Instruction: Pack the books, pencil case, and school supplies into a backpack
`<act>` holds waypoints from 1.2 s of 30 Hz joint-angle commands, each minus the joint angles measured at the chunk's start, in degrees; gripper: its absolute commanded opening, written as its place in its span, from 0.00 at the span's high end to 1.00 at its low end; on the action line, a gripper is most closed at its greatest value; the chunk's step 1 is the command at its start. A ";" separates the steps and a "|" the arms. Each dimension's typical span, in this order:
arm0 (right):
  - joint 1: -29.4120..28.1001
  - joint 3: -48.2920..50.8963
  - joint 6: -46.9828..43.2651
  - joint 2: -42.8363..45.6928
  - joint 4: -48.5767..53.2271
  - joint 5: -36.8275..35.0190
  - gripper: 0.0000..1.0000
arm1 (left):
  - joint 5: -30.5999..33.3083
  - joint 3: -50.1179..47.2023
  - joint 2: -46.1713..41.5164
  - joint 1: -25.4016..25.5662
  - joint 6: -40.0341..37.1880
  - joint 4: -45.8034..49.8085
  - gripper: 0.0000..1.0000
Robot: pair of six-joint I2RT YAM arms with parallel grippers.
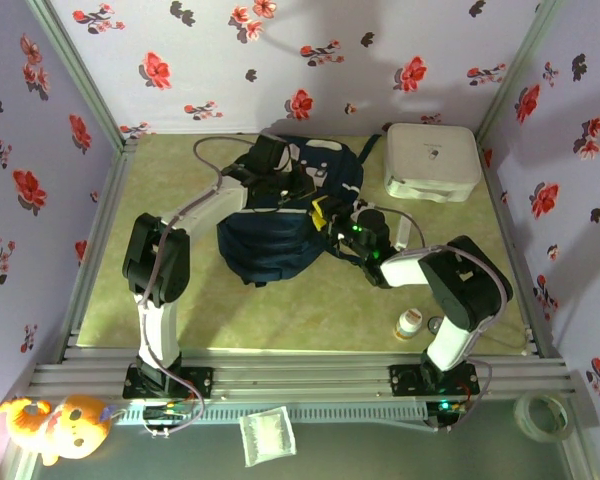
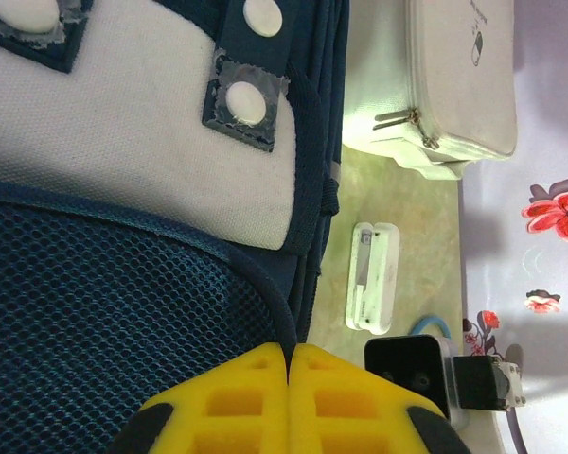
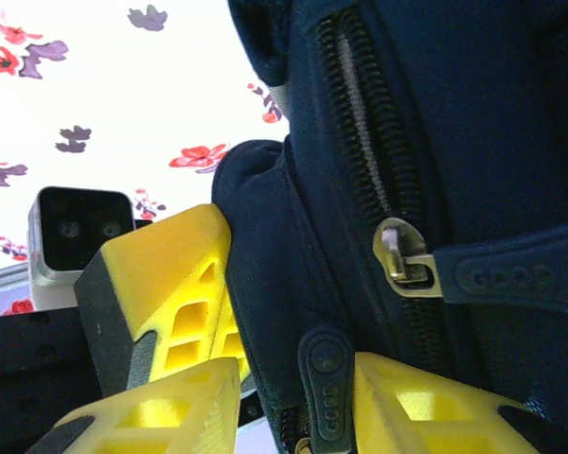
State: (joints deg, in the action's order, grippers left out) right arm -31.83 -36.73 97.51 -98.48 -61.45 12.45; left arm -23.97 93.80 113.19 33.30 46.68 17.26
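The navy-blue backpack lies in the middle of the table, with its white panel and mesh under the left wrist camera. My left gripper is shut on the dark piping at the backpack's edge. It sits at the bag's right side. My right gripper is open just beside it. Between its yellow fingers are a fold of backpack fabric and a dark rubber zipper pull, which rests against the right finger. A metal slider sits higher on the zipper. The books and the pencil case are out of view.
A white rounded box stands at the back right. A flat white case lies on the table beside the backpack. A small white bottle stands near the right arm's base. A plush toy and a tape roll lie off the table front.
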 commanded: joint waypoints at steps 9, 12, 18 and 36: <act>1.42 3.79 -14.82 9.63 -9.88 -0.03 0.64 | -3.55 3.23 -0.79 0.13 -1.55 2.75 1.00; 1.69 4.45 -14.72 9.63 -9.39 1.00 0.64 | -3.48 3.08 -0.78 0.02 -1.77 3.01 1.00; 2.93 5.23 -18.17 12.31 7.06 0.52 0.63 | -3.43 3.32 -1.35 -0.16 -2.59 3.75 1.00; 0.38 -1.94 -2.95 3.20 3.66 6.67 0.59 | -4.83 3.65 -1.05 0.10 -2.46 3.32 1.00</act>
State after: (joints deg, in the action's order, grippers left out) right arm -30.83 -37.12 91.02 -93.91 -55.37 18.00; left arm -24.49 95.20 113.21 32.95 44.86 20.58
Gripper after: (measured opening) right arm 0.411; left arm 0.040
